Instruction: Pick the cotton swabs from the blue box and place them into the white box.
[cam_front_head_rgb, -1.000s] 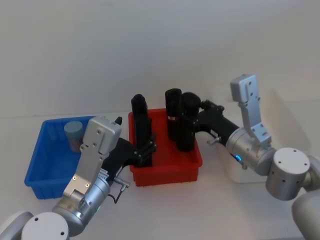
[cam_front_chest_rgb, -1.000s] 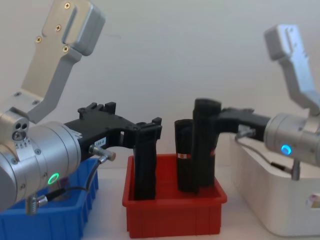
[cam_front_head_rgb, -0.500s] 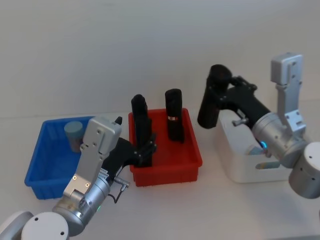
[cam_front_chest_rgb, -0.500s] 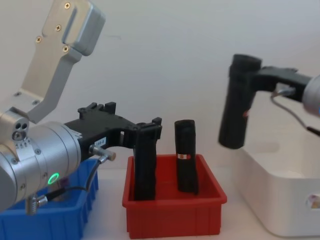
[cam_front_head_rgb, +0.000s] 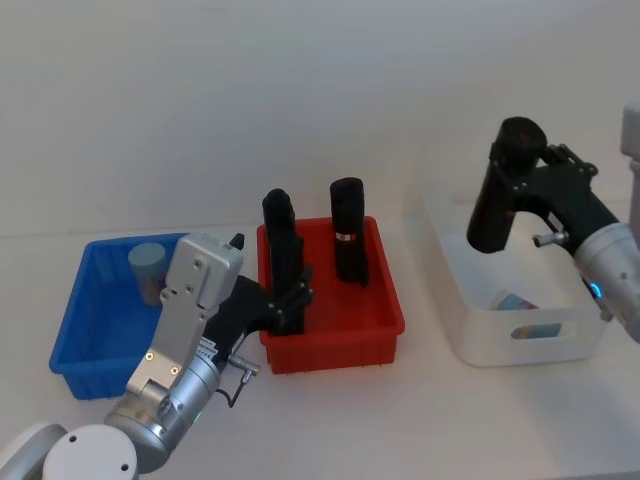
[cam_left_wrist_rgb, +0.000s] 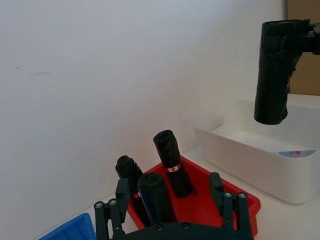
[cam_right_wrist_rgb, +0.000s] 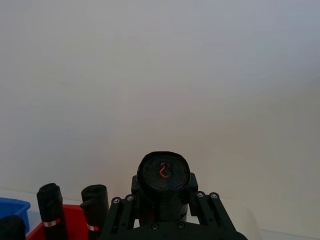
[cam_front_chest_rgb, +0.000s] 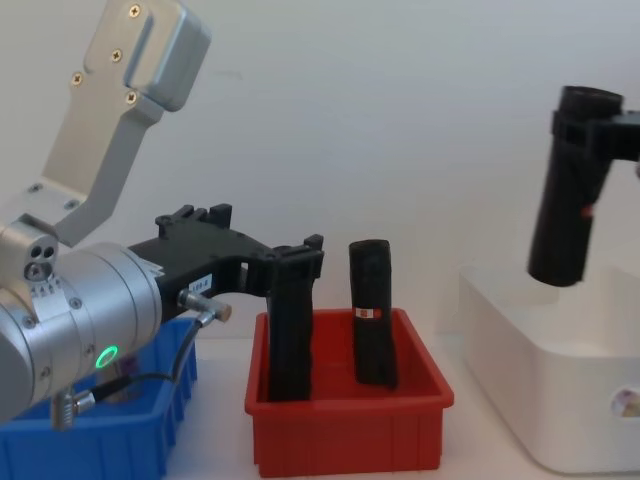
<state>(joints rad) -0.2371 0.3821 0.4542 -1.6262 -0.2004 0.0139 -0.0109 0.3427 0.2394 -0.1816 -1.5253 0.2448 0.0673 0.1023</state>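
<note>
One cotton swab jar with a light blue lid stands in the far corner of the blue box. My right gripper is shut on a tall black roll and holds it upright in the air above the white box. A small thing with a colourful label lies on the floor of the white box. My left gripper is open at the red bin, with its fingers on either side of a black roll that stands there.
A second black roll stands upright in the red bin, between the blue box and the white box. A plain white wall rises close behind the table. Bare table lies in front of the three boxes.
My right gripper has lifted a black roll out of the red bin and carried it up and to the right, over the white box. The left arm has not moved.
</note>
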